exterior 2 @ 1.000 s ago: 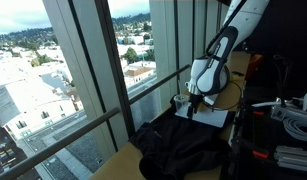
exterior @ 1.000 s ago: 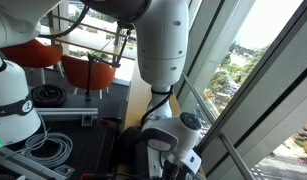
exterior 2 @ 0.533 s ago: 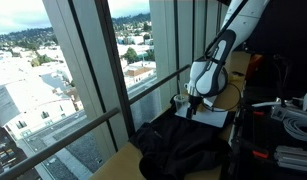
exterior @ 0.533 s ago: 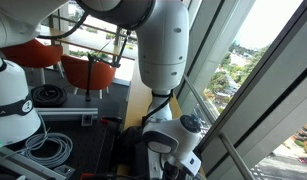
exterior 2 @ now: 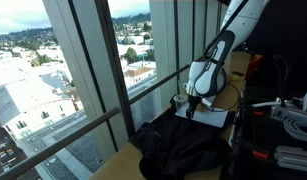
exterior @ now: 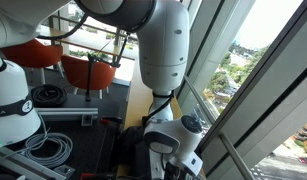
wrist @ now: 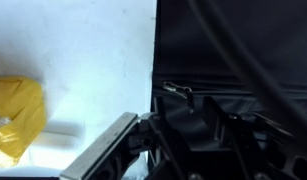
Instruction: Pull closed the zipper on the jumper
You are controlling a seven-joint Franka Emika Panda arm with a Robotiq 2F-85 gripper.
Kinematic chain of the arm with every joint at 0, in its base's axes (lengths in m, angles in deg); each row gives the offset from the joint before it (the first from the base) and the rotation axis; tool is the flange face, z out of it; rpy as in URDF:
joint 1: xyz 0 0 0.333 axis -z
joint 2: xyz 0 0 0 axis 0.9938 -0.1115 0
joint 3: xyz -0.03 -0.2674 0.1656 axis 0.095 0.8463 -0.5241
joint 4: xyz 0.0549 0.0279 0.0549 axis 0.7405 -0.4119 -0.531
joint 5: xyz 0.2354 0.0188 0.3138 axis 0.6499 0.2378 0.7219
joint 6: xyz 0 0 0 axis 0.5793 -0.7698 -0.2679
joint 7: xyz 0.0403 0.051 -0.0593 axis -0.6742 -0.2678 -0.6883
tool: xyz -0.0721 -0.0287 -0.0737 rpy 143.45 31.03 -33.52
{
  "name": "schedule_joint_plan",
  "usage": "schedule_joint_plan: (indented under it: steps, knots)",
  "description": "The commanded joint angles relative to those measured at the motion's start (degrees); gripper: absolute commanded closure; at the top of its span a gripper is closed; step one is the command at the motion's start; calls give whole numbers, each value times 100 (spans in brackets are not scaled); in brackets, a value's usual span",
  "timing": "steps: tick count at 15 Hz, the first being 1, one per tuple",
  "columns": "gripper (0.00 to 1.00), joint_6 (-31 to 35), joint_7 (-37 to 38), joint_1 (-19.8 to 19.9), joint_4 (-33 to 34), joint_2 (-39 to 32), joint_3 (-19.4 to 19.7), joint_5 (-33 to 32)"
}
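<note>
Tall windows (exterior 2: 133, 50) flanked the black jumper (exterior 2: 183, 148) on the bench (exterior 2: 118, 166). The jaws hung just above its zipper (wrist: 176, 90), about half open, any motion in them impossible to judge.

Two orange chairs (exterior: 88, 68) stand far back in an exterior view, with coiled grey cables (exterior: 53, 148) near left. In the wrist view, a yellow object (wrist: 15, 118) lies left on a white sheet (wrist: 93, 60).

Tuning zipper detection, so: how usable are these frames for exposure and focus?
Wrist view: soft focus, white sheet blown out, black jumper nearly featureless, zipper pull barely readable. In an exterior view, bright windows leave the jumper a dark mass. In an exterior view, the arm blocks the foreground and the sky is overexposed.
</note>
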Motion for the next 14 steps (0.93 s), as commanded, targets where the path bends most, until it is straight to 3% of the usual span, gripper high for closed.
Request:
schedule_joint_plan:
  steps: [1, 3, 14]
  knots:
    - [86, 94, 197, -50, 61, -36, 44, -213]
    - [99, 98, 193, -39, 61, -50, 42, -209]
    - [98, 118, 280, -212, -73, 9, -3, -199]
